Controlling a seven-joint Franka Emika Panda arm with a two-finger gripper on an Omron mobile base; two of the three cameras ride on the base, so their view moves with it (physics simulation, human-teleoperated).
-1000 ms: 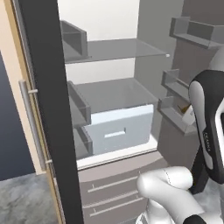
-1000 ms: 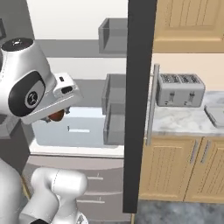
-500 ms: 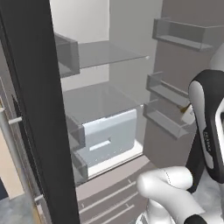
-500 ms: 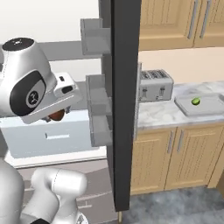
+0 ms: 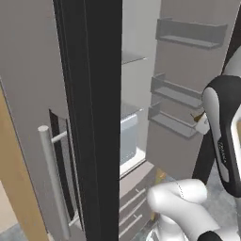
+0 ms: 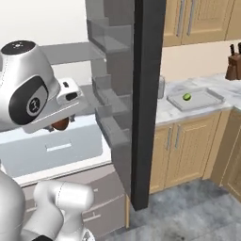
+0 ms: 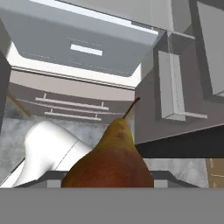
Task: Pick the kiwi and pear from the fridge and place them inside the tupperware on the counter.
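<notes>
Brown-orange and teardrop-shaped, the pear (image 7: 111, 162) sits right in front of the hand camera, stem pointing away from the hand, with the gripper (image 7: 107, 175) clamped on it; its finger tips are hidden behind the fruit, but the pear hangs in mid-air above the grey floor, so the grip must be carrying it. In the right base view the same pear (image 6: 60, 124) peeks out beneath the white hand, level with the translucent drawer (image 6: 52, 146) of the fridge (image 6: 146, 94). It is held clear of the shelves and door bins, most likely so it can travel to the counter (image 6: 164, 110) without knocking anything.

On that counter, well apart from the arm and past the dark fridge door, lies the tupperware (image 6: 207, 99), a shallow light-grey tray with a raised rim. One green kiwi (image 6: 187, 96) already rests inside it, towards the near left part. So half of the job looks done: one fruit in the tray, one in the grip.

By count: one pear, one kiwi, one tupperware. A knife block (image 6: 234, 68) stands at the far end of the counter. In the left base view three door bins (image 5: 176, 92) are stacked on the inside of the open door, and they appear to hold nothing.
</notes>
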